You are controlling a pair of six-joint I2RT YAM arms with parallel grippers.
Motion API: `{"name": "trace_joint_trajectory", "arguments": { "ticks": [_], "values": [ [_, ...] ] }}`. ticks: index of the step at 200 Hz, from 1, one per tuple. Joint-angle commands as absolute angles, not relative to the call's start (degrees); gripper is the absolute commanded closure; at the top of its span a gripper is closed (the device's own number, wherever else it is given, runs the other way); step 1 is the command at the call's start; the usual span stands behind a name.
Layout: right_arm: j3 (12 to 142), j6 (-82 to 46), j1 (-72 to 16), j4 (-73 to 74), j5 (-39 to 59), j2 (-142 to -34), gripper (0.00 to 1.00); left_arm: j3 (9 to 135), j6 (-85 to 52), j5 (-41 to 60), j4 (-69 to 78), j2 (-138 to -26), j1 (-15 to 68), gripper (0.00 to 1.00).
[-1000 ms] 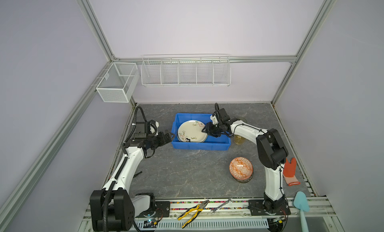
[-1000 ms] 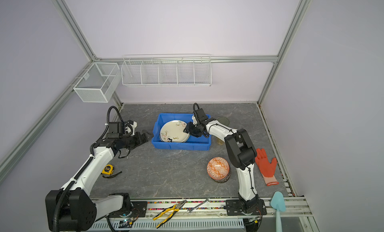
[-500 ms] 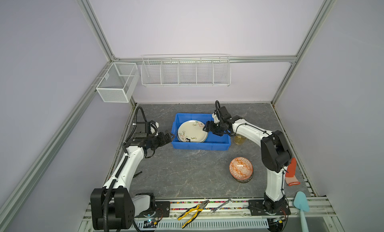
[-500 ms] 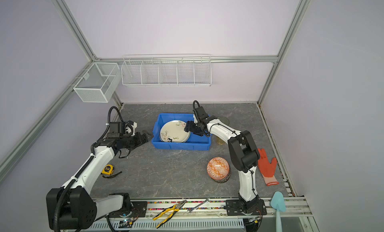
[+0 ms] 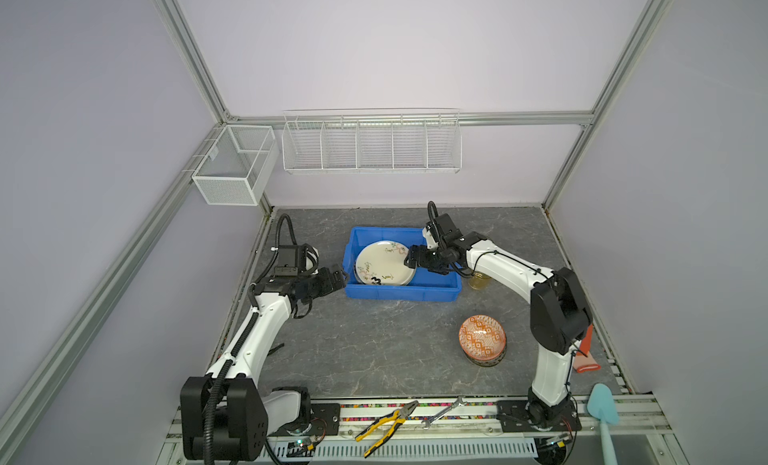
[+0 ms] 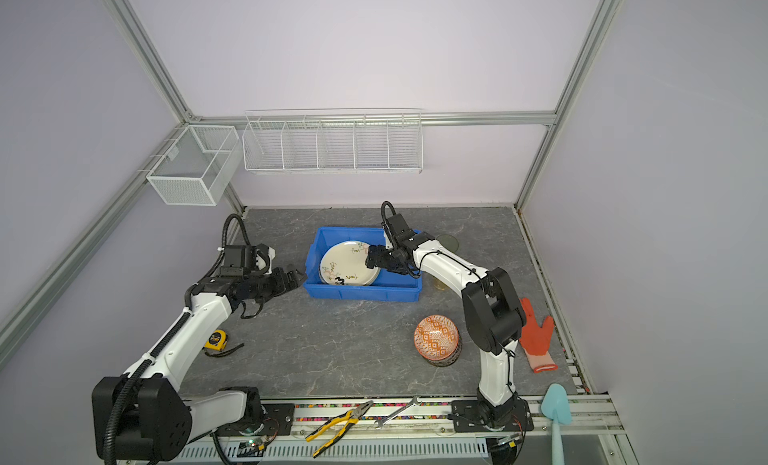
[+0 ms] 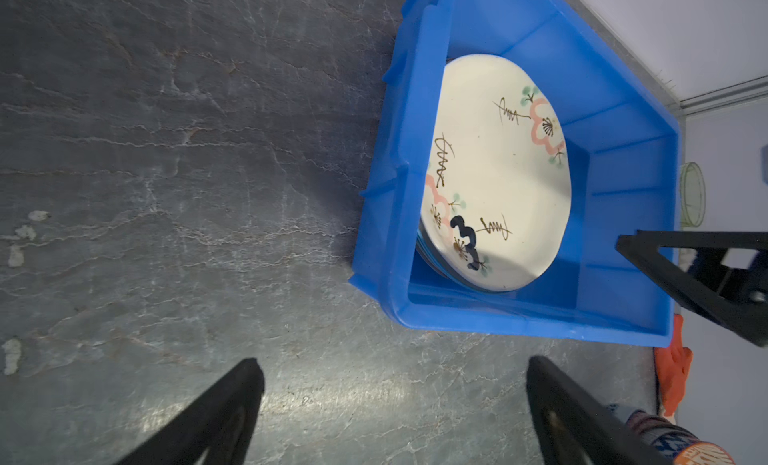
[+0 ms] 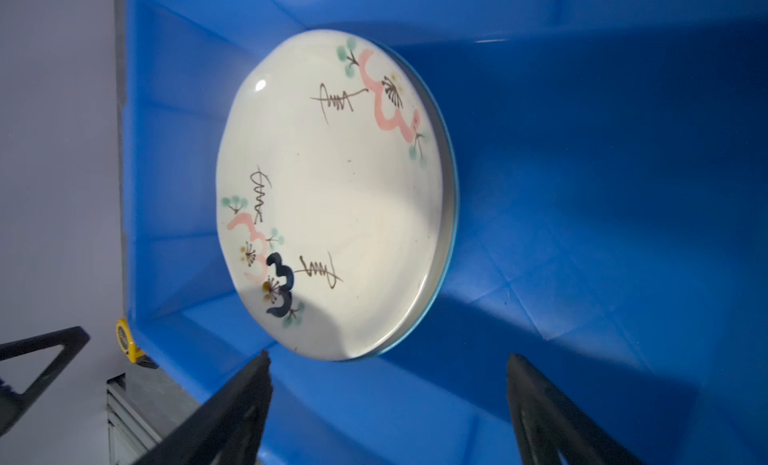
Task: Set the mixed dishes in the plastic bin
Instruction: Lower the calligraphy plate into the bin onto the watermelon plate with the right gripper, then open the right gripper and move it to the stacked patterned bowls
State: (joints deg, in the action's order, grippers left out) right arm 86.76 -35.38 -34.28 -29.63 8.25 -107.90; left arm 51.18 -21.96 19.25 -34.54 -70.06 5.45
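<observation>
Right wrist view: right jaws wide apart, empty, near cream plate (image 8: 332,184).

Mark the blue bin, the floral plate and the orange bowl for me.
blue bin (image 5: 399,293), in a top view, on its near outer wall.
floral plate (image 8: 332,192), right wrist view, on the bare centre of its face.
orange bowl (image 6: 436,337), in a top view, on the middle of its pattern.

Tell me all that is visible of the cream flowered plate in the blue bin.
The cream plate is round, glossy, ceramic-looking, painted with pink blossoms, green sprigs, brown strokes and one dark blue flower. It lies face up in the blue bin's left part, on another dish whose bluish rim shows beneath. The right gripper, jaws apart, is near its edge, not gripping.
</observation>
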Motion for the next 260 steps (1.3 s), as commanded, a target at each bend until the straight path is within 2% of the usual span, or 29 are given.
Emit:
{"name": "trace_joint_trajectory", "arguments": {
  "ticks": [1, 72, 130, 173, 213, 260],
  "values": [
    [85.27, -34.11, -35.7, -32.8, 4.9, -102.58, 0.12, 51.17, -21.17, 16.21, -35.6, -68.36, 5.97, 0.02],
    [83.67, -37.17, -41.43, -44.09, -4.9, -90.67, 0.12, 50.89, -21.82, 12.52, -36.1, -65.27, 6.46, 0.02],
    [80.66, -41.12, -48.24, -57.16, -13.68, -80.53, 0.12, 50.76, -22.42, 13.27, -36.21, -65.19, 7.2, 0.02],
    [71.52, -47.31, -50.67, -61.4, -15.28, -67.81, 0.04, 50.76, -22.38, 13.27, -36.22, -65.32, 9.73, 0.02],
    [66.07, -51.58, -51.59, -67.56, -17.41, -58.37, 0.0, 50.45, -22.55, 14.27, -35.77, -64.51, 10.67, 0.02],
    [62.56, -54.45, -51.81, -73.03, -18.87, -51.83, 0.07, 51.74, -24.47, 15.46, -40.12, -64.01, 13.87, 0.02]
  ]
}}
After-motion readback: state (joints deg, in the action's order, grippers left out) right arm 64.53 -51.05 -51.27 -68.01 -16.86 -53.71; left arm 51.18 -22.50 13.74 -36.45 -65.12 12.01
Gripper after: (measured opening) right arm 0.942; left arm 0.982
